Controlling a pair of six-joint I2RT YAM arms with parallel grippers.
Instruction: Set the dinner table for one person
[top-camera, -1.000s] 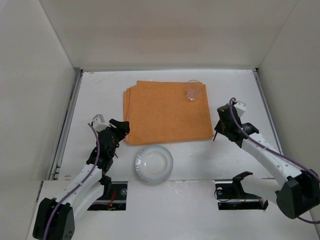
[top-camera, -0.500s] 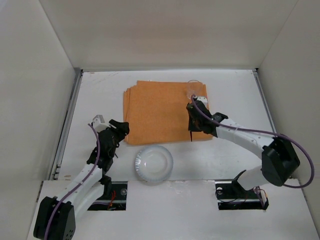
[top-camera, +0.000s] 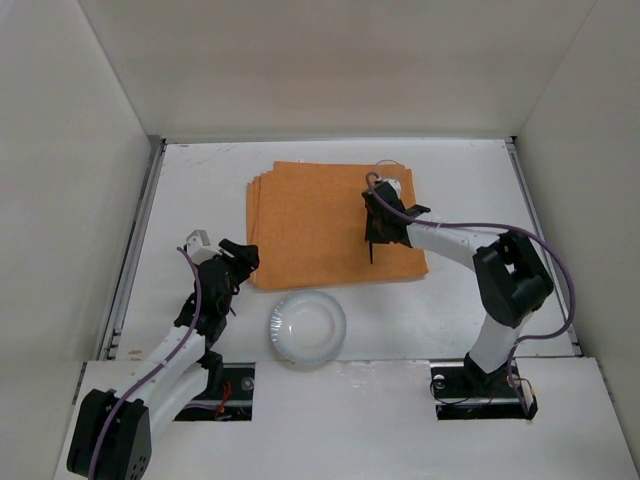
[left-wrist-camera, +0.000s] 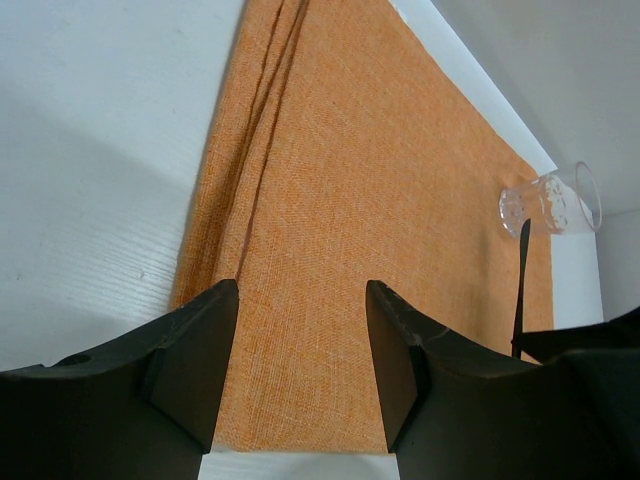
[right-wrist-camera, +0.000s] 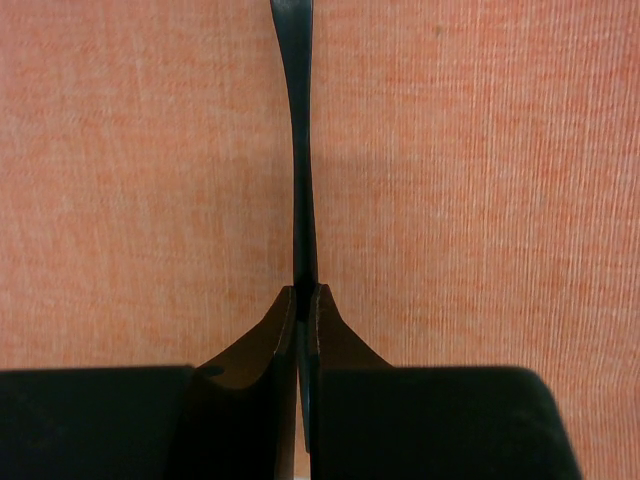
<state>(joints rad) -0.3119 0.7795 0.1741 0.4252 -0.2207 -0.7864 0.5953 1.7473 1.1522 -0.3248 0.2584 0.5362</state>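
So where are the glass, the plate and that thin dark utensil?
glass (left-wrist-camera: 552, 203): left wrist view, on its clear side wall.
plate (top-camera: 307, 328): top external view, on its bare centre.
thin dark utensil (right-wrist-camera: 298, 150): right wrist view, on its narrow middle stretch.

Light was bright and even, from overhead. A soft grey shadow crossed the desk (left-wrist-camera: 70, 180) in the left wrist view
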